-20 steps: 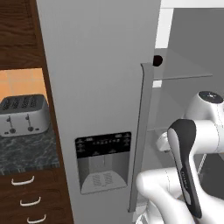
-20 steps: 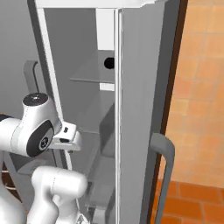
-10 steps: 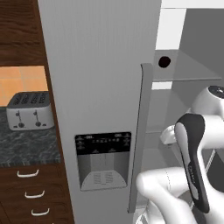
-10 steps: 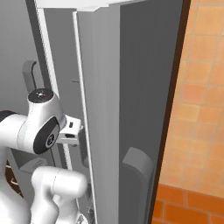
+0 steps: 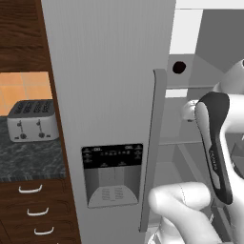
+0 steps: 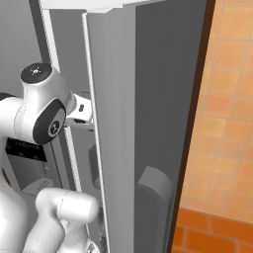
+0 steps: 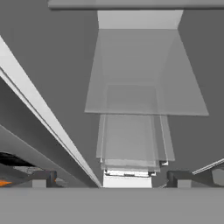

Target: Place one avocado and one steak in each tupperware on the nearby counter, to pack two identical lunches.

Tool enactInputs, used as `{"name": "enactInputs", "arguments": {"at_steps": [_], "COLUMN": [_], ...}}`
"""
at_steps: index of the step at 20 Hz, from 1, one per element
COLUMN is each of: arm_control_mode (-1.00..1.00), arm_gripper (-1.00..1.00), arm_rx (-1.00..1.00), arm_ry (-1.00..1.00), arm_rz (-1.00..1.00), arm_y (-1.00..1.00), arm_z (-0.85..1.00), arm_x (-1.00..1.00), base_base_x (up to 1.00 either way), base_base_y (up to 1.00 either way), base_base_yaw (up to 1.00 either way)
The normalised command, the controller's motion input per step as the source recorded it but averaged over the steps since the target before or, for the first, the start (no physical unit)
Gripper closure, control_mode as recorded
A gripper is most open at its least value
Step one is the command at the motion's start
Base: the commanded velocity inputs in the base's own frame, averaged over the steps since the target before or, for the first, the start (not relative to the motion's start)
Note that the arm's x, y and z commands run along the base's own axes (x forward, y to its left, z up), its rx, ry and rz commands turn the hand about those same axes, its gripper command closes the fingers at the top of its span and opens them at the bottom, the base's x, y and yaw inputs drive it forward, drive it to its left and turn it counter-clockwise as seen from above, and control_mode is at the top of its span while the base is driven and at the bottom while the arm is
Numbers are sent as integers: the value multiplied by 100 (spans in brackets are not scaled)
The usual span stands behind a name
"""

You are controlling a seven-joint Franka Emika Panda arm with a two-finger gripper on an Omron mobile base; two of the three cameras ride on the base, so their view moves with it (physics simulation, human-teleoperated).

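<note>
So over on the left, one toaster (image 5: 32,120) is sitting on the counter (image 5: 28,162), next to the fridge (image 5: 109,95), and the arm is reaching inside. Gripper (image 7: 113,178) jaws are looking parted, holding nothing. I'm spotting one avocado, zero steaks or tupperware. Guessing avocado handles firm but slippery, so grab its middle.

Grey fridge door (image 5: 107,86); silver toaster (image 5: 32,121) on black-grey speckled counter (image 5: 28,162); orange tiled wall (image 6: 225,113).
</note>
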Motion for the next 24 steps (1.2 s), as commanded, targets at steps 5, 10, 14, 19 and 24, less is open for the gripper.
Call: {"name": "enactInputs", "arguments": {"at_steps": [5,10,14,19,24], "arm_control_mode": [-100,-100,-100,-100,-100], "arm_gripper": [-100,-100,-100,-100,-100], "arm_rx": [0,0,0,0,0], "arm_ry": [-27,-33,-16,3,8], "arm_rz": [-9,-1,-5,-5,-2], "arm_y": [-37,-34,-2,-6,0], "arm_z": [49,36,61,21,-8], "arm_x": [51,47,41,53,65], "base_base_x": [0,0,0,0,0], "base_base_y": [0,0,0,0,0], "base_base_yaw": [0,0,0,0,0]}}
